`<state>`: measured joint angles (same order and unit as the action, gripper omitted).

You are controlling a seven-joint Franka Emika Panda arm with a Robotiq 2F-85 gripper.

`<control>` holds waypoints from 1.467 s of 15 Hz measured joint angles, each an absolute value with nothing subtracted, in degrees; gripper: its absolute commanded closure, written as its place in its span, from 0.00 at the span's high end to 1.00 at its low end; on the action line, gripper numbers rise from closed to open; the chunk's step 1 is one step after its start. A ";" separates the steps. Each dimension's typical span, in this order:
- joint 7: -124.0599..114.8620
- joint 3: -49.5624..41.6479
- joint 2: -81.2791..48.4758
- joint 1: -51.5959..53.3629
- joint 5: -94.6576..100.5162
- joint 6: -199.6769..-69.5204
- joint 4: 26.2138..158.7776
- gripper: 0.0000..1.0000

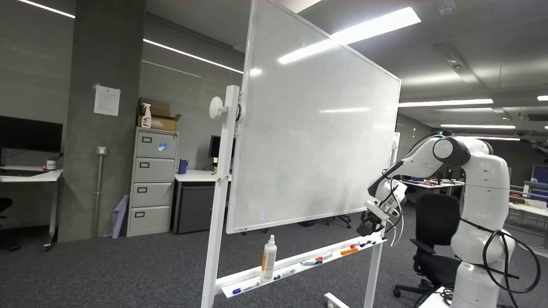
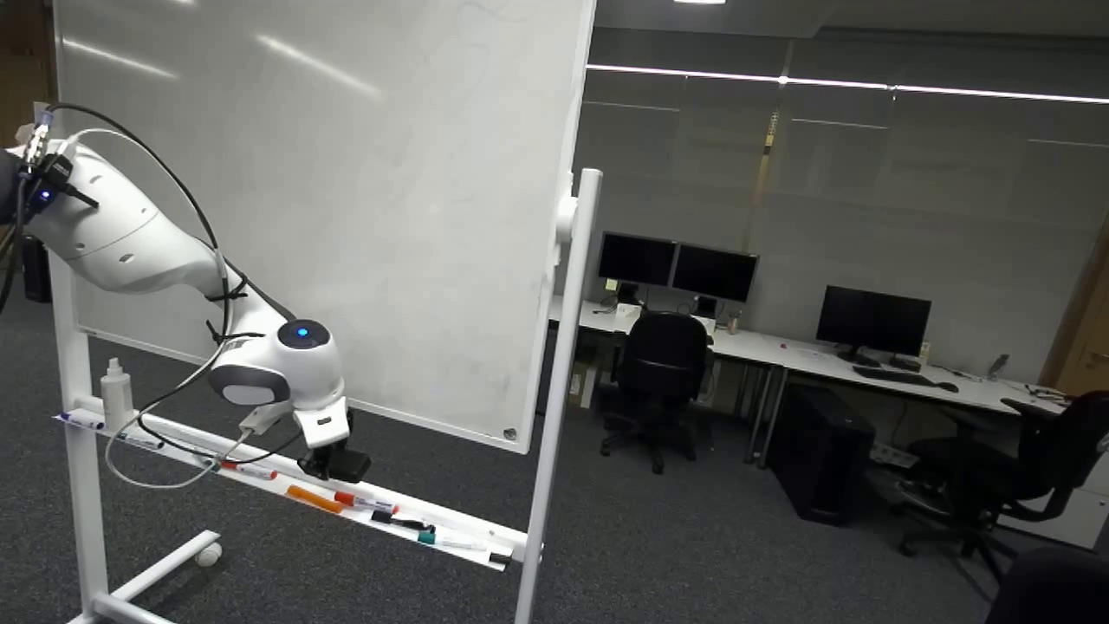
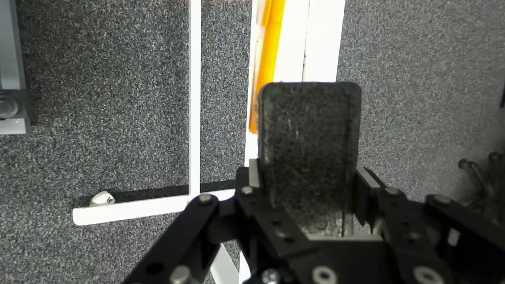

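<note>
Tray (image 3: 294, 51) partly behind black block (image 3: 309, 146)

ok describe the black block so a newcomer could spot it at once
Find the big whiteboard, then the white tray below it. Over the tray, the gripper holds the black block. It is broad and dark, unlike the slim pens and upright bottle on the tray.

The gripper (image 1: 367, 226) hangs above the white tray (image 1: 295, 260).
</note>
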<state>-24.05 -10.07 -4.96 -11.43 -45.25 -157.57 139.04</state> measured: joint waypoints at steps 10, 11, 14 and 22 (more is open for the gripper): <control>-1.85 -10.05 -10.54 -12.97 -64.63 -159.62 136.57 0.31; -0.66 -9.96 -11.36 -12.96 -66.57 -160.21 136.15 0.31; 2.83 -9.44 -13.90 -12.92 -72.60 -162.03 134.54 0.31; 11.54 -7.45 -18.80 -12.73 -83.90 -164.56 130.38 0.31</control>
